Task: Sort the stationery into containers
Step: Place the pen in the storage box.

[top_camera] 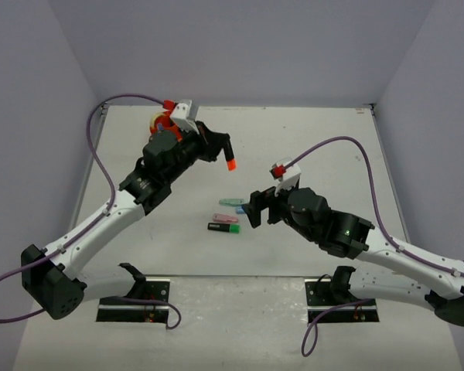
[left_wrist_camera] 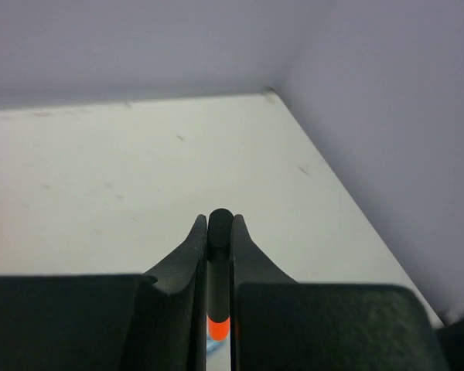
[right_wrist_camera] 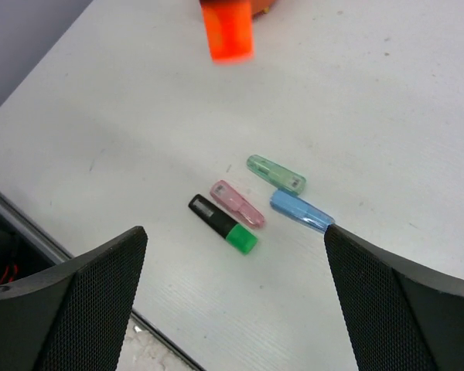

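Observation:
My left gripper [top_camera: 223,148] is shut on a black highlighter with an orange end [top_camera: 230,157] and holds it above the table; the highlighter stands between the jaws in the left wrist view [left_wrist_camera: 219,294]. The orange organiser [top_camera: 161,122] is mostly hidden behind the left arm at the back left. My right gripper [top_camera: 255,209] is open and empty above the table. Below it lie a green-ended black highlighter [right_wrist_camera: 223,223], a pink piece [right_wrist_camera: 236,203], a mint piece [right_wrist_camera: 276,174] and a blue piece [right_wrist_camera: 300,211]. The orange end also shows in the right wrist view [right_wrist_camera: 227,29].
Grey walls close the table at the back and sides. The table's near edge and a black rail [right_wrist_camera: 39,232] run by the right gripper. Purple cables loop off both arms.

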### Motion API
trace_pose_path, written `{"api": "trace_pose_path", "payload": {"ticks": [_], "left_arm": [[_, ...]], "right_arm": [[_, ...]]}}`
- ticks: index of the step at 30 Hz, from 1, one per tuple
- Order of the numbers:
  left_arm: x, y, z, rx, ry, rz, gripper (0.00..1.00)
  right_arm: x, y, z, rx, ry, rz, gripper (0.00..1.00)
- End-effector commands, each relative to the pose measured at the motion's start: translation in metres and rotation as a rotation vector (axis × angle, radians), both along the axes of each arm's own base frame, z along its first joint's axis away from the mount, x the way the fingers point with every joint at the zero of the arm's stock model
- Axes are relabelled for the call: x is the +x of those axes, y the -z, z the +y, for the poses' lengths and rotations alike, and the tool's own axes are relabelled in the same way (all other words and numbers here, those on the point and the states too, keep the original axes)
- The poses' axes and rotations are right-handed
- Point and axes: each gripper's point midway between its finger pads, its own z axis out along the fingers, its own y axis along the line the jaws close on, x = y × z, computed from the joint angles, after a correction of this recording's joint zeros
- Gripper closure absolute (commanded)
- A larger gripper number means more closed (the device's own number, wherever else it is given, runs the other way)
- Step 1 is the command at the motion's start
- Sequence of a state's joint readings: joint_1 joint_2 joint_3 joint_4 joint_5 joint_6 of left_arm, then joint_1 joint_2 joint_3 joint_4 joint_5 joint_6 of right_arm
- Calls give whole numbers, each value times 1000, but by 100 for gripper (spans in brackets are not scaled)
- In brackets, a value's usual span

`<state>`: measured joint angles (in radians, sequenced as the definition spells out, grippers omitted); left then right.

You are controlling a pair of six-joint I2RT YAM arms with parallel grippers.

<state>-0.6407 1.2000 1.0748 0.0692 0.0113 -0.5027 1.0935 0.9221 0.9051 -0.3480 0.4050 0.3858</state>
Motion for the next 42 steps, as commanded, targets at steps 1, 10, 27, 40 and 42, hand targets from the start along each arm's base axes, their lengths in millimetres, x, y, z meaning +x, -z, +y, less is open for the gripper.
{"api": "trace_pose_path", "payload": {"ticks": [1, 10, 27, 40, 42], "left_arm": [[83, -15, 107, 137, -513, -42, 100], [197, -34, 192, 249, -799, -221, 100], [276, 53, 239, 269, -785, -114, 100], [274, 100, 235, 241, -771, -41, 100], [273, 102, 234, 241, -764, -40, 94]], "right_arm": [[0, 0, -29, 62, 106, -10, 1], [-21, 17, -48, 107, 80, 40, 1], [-41, 31, -58, 117, 15, 74, 1], [-40, 28, -53, 103, 1, 80, 1], [-40, 27, -52, 104, -3, 79, 1]]}}
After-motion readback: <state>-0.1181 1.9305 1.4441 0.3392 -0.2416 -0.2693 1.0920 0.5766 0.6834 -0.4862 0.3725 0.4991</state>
